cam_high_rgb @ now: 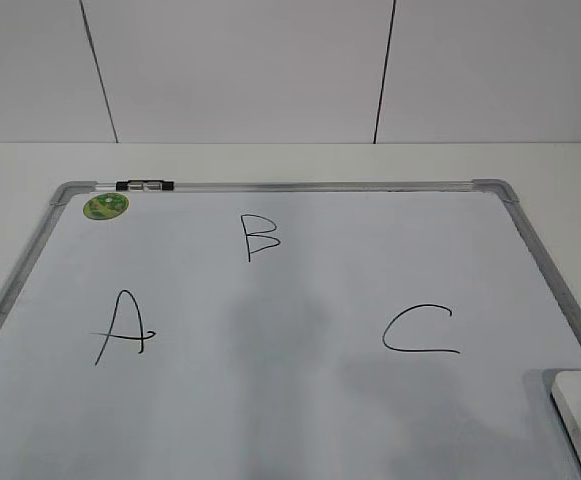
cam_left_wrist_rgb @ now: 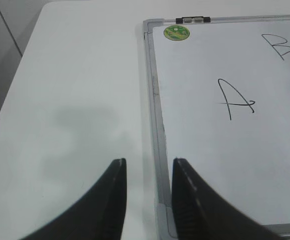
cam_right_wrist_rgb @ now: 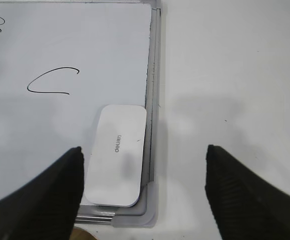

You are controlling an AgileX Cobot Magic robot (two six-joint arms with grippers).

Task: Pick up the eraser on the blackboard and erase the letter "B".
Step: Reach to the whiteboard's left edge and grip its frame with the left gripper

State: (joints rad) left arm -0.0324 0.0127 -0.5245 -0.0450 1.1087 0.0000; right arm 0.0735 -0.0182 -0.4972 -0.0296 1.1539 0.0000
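Fingers (cam_right_wrist_rgb: 244, 195) spread; eraser (cam_right_wrist_rgb: 116, 154) lengthwise along blackboard (cam_right_wrist_rgb: 60, 50) frame.

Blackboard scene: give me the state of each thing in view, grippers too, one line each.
eraser: lying flat in the blackboard's near right corner, ungrasped.
blackboard: flat on the table.
letter "B": intact, not erased.
"A": intact.
"C": intact.
left gripper: slightly open, empty, over the board's left frame.
right gripper: wide open, empty, above the eraser.
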